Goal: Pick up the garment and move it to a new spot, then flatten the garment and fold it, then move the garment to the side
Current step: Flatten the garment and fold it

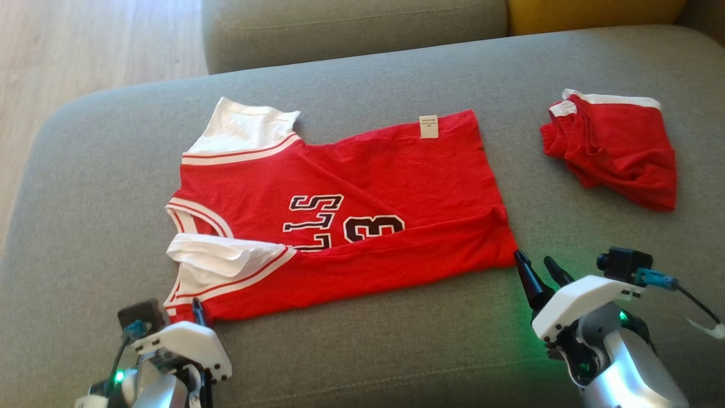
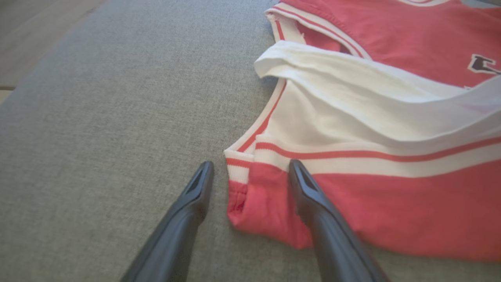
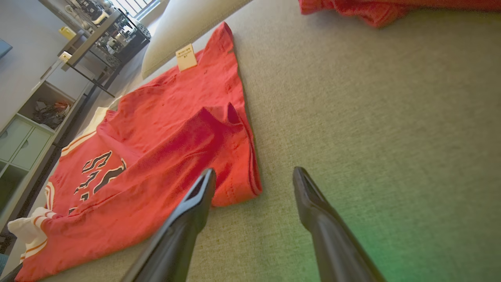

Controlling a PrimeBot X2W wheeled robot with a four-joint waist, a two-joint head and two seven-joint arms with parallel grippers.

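A red jersey [image 1: 362, 204] with white sleeves and black lettering lies spread on the grey sofa seat [image 1: 396, 351], its near long edge folded over onto itself. My left gripper [image 1: 190, 314] is open at the jersey's near left corner; in the left wrist view the jersey [image 2: 391, 203] has that corner between my two fingers of the left gripper [image 2: 250, 168], one finger over the red cloth. My right gripper [image 1: 538, 266] is open at the jersey's near right corner. The right wrist view has the jersey [image 3: 164, 156] beside the right gripper [image 3: 254, 176], left finger at the hem.
A second red garment [image 1: 617, 147], folded, with white trim, lies at the right of the seat. The sofa back [image 1: 351, 28] and a yellow cushion [image 1: 595, 14] rise behind. Wood floor [image 1: 85, 51] lies off the seat's left edge. Shelves [image 3: 27, 129] stand beyond the sofa.
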